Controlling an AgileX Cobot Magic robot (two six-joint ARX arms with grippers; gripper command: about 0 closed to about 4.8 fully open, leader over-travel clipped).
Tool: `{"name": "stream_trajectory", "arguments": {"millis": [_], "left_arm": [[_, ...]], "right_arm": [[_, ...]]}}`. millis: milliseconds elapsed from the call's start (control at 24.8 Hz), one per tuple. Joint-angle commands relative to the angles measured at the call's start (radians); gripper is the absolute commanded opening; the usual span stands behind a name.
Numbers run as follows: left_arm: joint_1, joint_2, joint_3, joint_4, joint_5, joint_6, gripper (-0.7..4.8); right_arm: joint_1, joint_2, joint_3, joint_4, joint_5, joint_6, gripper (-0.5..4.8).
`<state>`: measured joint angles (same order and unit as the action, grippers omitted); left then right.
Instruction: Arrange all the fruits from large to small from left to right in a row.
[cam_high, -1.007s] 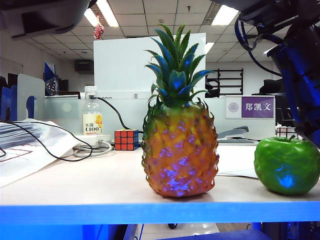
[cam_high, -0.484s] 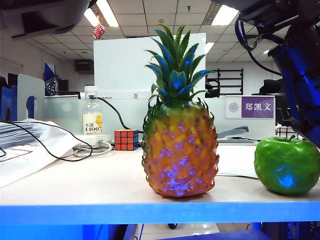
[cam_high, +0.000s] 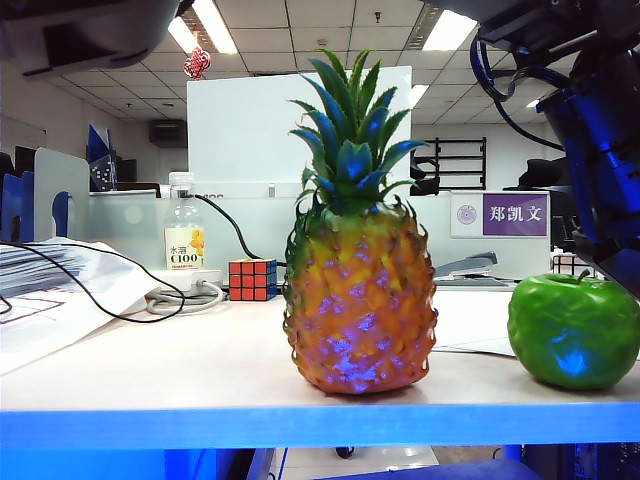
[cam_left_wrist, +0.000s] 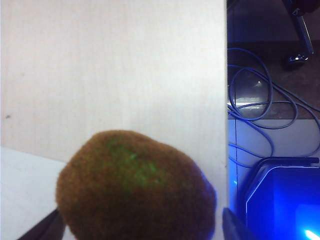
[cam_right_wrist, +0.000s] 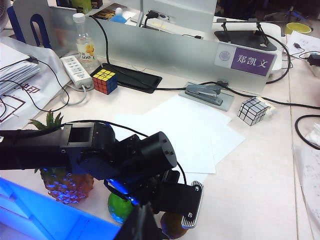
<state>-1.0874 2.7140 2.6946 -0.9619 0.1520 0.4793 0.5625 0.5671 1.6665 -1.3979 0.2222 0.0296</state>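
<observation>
pineapple: the pineapple (cam_high: 360, 300) stands upright near the front edge of the table (cam_high: 150, 360), long axis vertical, green crown pointing straight up; it is the leftmost fruit of the row.

apple: the green apple (cam_high: 572, 332) sits to the right of the pineapple, also close to the front edge, apart from it, stem end up.

kiwi: the brown kiwi (cam_left_wrist: 135, 187) lies on the table hard by an edge, with floor and cables showing beyond it in the left wrist view. Its long axis runs roughly along the line between the two fingertips. In the right wrist view it shows just beside the apple, on the side away from the pineapple.

left gripper: the left gripper (cam_left_wrist: 140, 227) sits low over the kiwi, one dark fingertip at each end of the fruit, jaws spread wide; whether the tips touch the skin cannot be told, so this does not look like a firm grip.

right gripper: the right gripper is held high above the table looking down on the scene; its jaws are together and empty.

progress: judging by the layout, pineapple, apple and kiwi already run large to small from left to right. What seems left is for the left arm to clear off the kiwi.
</observation>
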Motion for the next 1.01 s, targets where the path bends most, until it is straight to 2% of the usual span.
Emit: {"name": "stream_trajectory", "arguments": {"millis": [40, 81, 201, 484, 725, 846, 887, 927, 967, 1007], "left_arm": [[-0.001, -0.006, 0.007, 0.039, -0.002, 0.003, 4.09], [0.000, -0.007, 0.007, 0.047, -0.002, 0.003, 4.10], [0.005, -0.011, 0.021, 0.083, -0.002, -0.024, 4.69], [0.017, -0.064, 0.037, 0.115, -0.016, -0.031, 4.69], [0.044, -0.180, 0.037, 0.179, -0.101, -0.035, 4.67], [0.068, -0.284, 0.037, 0.187, -0.208, -0.034, 4.59], [0.068, -0.311, 0.037, 0.185, -0.234, -0.028, 4.33], [0.072, -0.363, 0.037, 0.184, -0.275, -0.018, 3.40], [0.080, -0.391, 0.037, 0.184, -0.290, -0.015, 2.93], [0.079, -0.450, 0.037, 0.183, -0.318, -0.011, 2.11]], "right_arm": [[-0.001, -0.001, 0.003, 0.013, 0.004, 0.001, -0.05], [-0.001, -0.001, 0.003, 0.013, 0.004, 0.001, -0.05], [-0.001, -0.001, 0.003, 0.013, 0.005, 0.001, -0.05], [-0.001, -0.004, 0.003, 0.013, 0.005, 0.005, -0.05], [-0.002, -0.029, 0.003, 0.013, 0.007, 0.034, -0.05], [-0.002, -0.061, 0.000, 0.013, 0.002, 0.051, -0.05], [-0.002, -0.068, 0.000, 0.013, 0.002, 0.051, -0.05], [-0.002, -0.091, -0.010, 0.013, 0.000, 0.056, -0.05], [-0.003, -0.102, -0.018, 0.013, -0.004, 0.062, -0.05], [-0.003, -0.135, -0.044, 0.013, -0.021, 0.078, -0.05]]}}
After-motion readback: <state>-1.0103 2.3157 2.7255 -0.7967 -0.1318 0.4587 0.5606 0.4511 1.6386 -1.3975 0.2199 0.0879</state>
